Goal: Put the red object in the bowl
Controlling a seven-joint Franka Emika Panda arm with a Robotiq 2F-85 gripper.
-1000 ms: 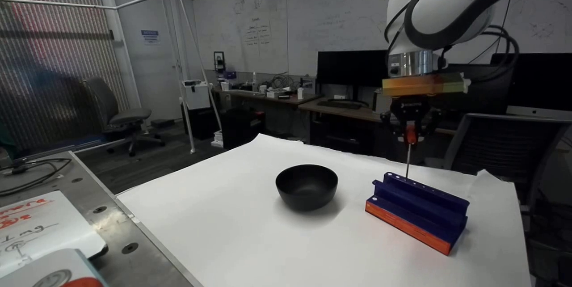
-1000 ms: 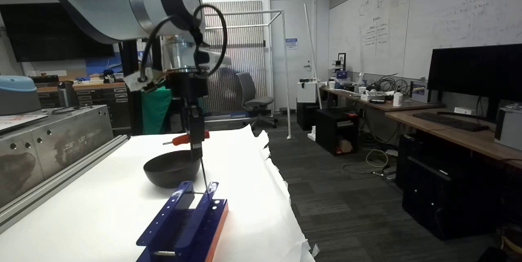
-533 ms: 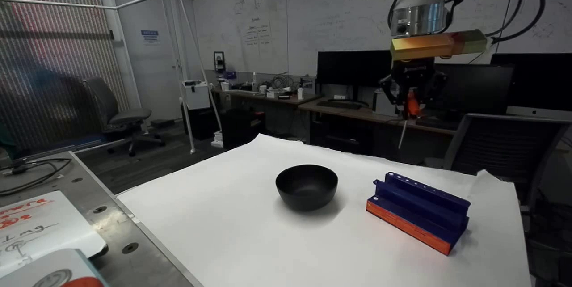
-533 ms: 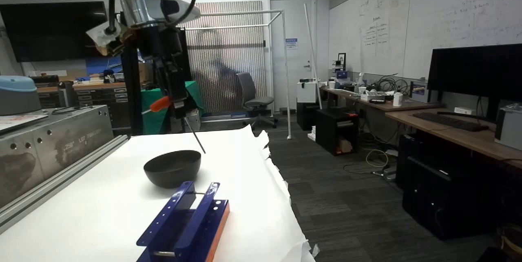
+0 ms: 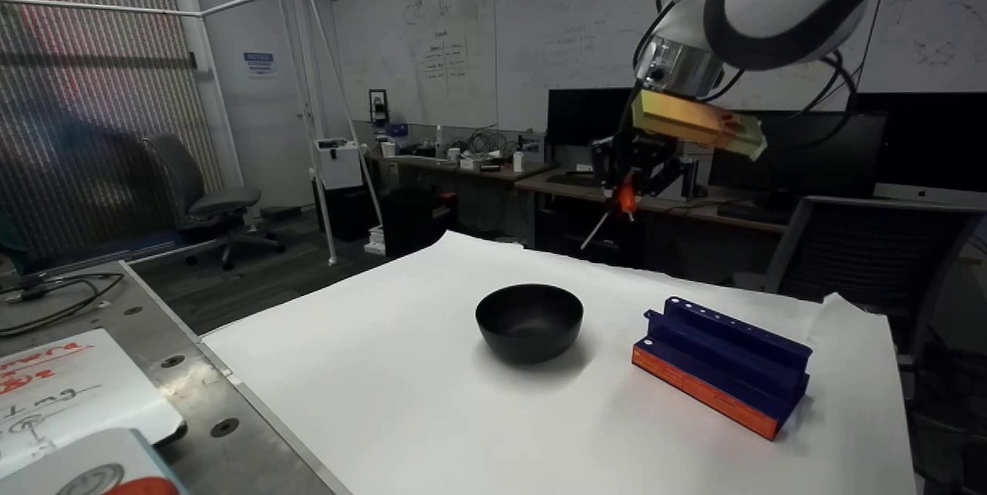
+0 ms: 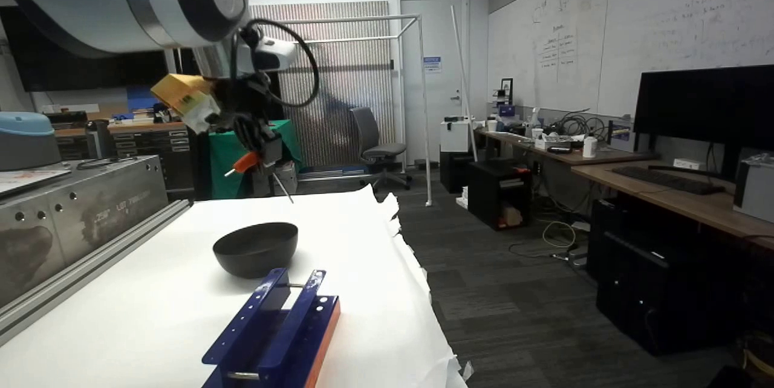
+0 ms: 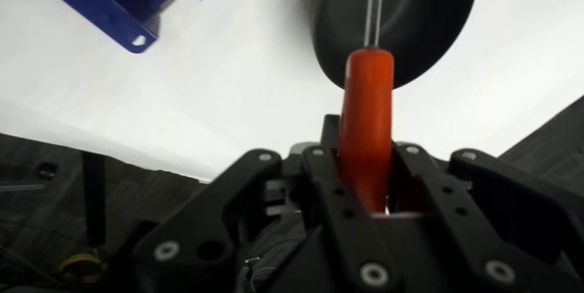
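Observation:
The red object is a tool with a red-orange handle [image 7: 368, 101] and thin metal rods. It shows in both exterior views [image 5: 626, 198] [image 6: 246, 162]. My gripper [image 5: 617, 194] is shut on the handle, also in an exterior view [image 6: 265, 155], and holds it in the air. A long thin shaft slants down from the jaws, its tip apart from the table. The black bowl [image 5: 529, 329] stands upright on the white table, below the gripper, also in an exterior view [image 6: 254, 255]. In the wrist view the handle and a short rod overlap the bowl [image 7: 429, 33]. No contents show in it.
A blue ridged block with an orange-red base [image 5: 721, 372] stands beside the bowl, also in an exterior view [image 6: 272, 345] and the wrist view [image 7: 114, 5]. White paper [image 5: 432, 418] covers the table. A metal rail [image 6: 84, 279] runs along one side.
The tool has risen out of the blue block with my gripper. The gripper has then swung toward the bowl and tilted, the tool still held. Bowl and block stand where they were.

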